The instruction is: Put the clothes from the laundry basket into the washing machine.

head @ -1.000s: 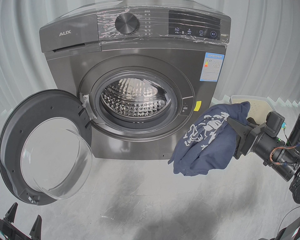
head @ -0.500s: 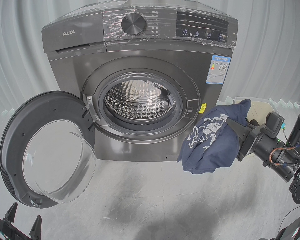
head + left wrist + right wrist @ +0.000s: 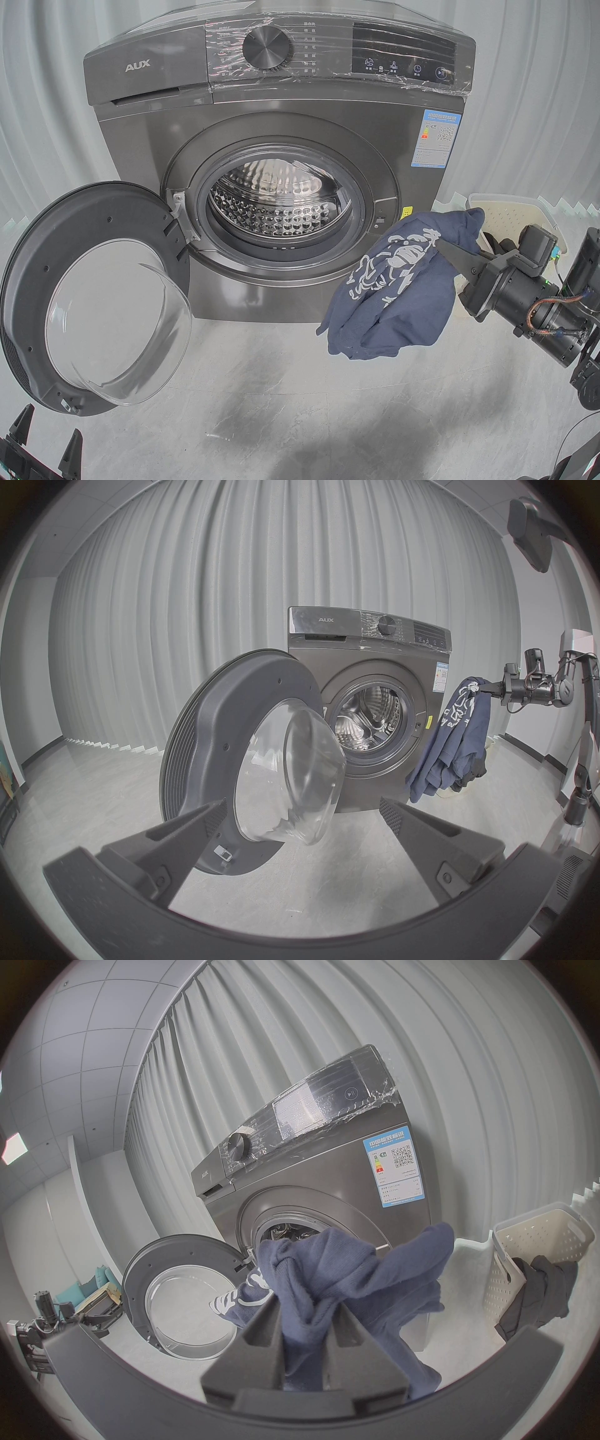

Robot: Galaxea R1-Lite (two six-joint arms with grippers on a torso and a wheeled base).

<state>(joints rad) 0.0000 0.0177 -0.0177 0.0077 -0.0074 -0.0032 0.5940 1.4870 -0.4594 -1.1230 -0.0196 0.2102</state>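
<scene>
Aside, open door [image 3: 94,212]; behind shirt [image 3: 400,287], basket [image 3: 519,215], perhaps garment-draped

Right hand [image 3: 305,1332] held out, seemingly pinched shut — left hand [image 3: 300,811] low, wide open.

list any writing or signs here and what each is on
On the washing machine drawer front: short brand wordmark.
On the blue label: print too small to read.
On the control panel: icons, captions too small.
On the yellow sticker: unreadable.
On the navy shirt: white graphic, no legible words.
</scene>
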